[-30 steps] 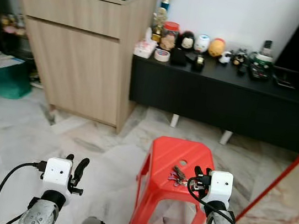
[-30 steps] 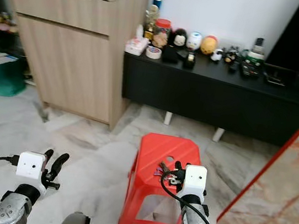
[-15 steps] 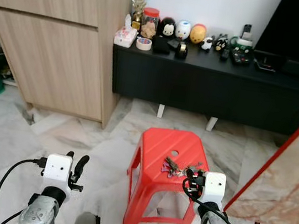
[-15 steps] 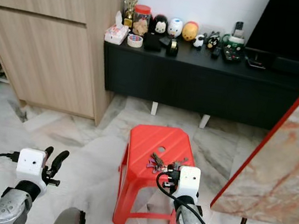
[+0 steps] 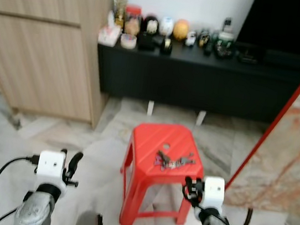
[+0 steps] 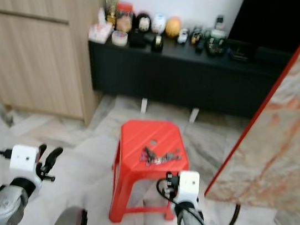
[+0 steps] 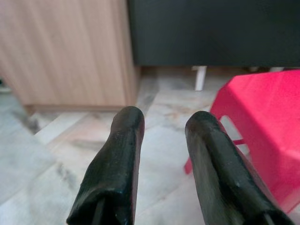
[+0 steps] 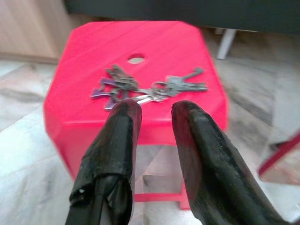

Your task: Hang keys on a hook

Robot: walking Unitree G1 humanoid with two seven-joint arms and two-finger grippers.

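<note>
**A:** Where are the keys (image 8: 149,88) at this point?

**B:** Lying loose on top of the red stool (image 5: 146,140), just short of the small hole in its seat. Two bunches joined by a ring, flat on the plastic, nothing touching them. The stool is a handy low place to pick from, which is probably why they sit there.

**A:** And the right tool (image 8: 152,117)?

**B:** It hangs just short of the stool's near edge, on the side nearest the robot, aimed at the keys. Its two black fingers stand a narrow gap apart and hold nothing. I judge it is lining up for the pickup, not yet reaching.

**A:** The left tool (image 7: 161,126)?

**B:** Well off to the stool's left side, over the marble floor (image 5: 24,134), fingers slightly apart and empty. It looks idle.

**A:** What surrounds the stool?

**B:** Behind it stands a long black surface (image 5: 211,76) carrying small figures and jars; left of that, a tall wooden cabinet (image 5: 42,47). Right of the stool leans a marble slab with a red edge (image 5: 288,143), fairly near.

**A:** Any obstruction?

**B:** Nothing lies between the right tool and the keys. I can't make out a hook anywhere, and the head views are blurred.
</note>
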